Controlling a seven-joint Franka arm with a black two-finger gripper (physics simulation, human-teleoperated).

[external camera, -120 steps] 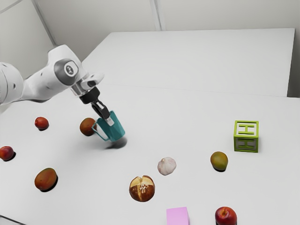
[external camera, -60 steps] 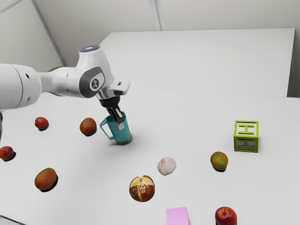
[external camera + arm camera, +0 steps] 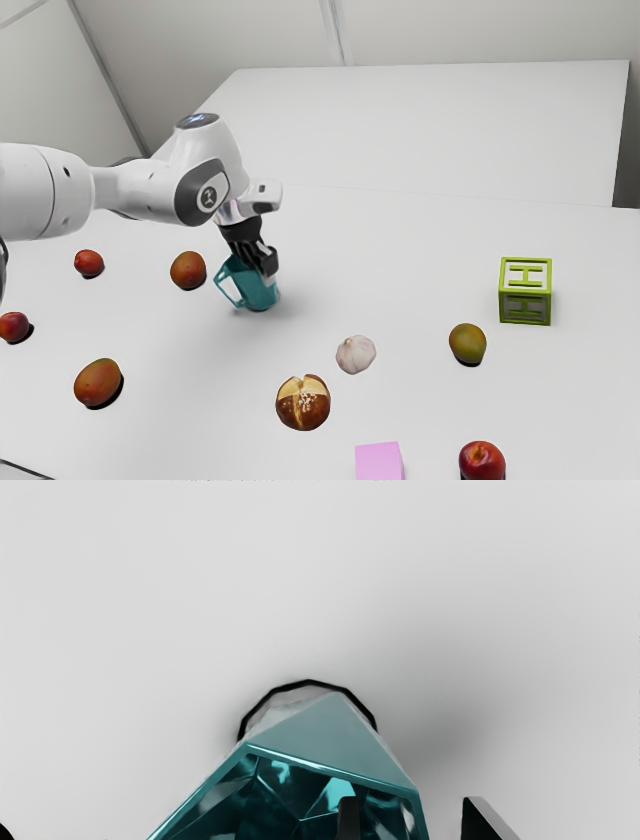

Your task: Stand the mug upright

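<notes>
Since the earlier frame, the mug [image 3: 256,290] has sunk lower against the counter [image 3: 420,270], mouth up; residual lean is unclear. My end effector [image 3: 410,806] stands open, straddling its wall, gripping nothing. Confirm flat seating before withdrawing along the wall.

mug [image 3: 257,291] teal | letter block [image 3: 526,290] lime green, H-patterned | garlic [image 3: 355,354] whitish, perhaps purple-tinged | bread roll [image 3: 303,404] brown, cream-streaked | cube [image 3: 378,463] pink | table [image 3: 400,250] pale grey
</notes>
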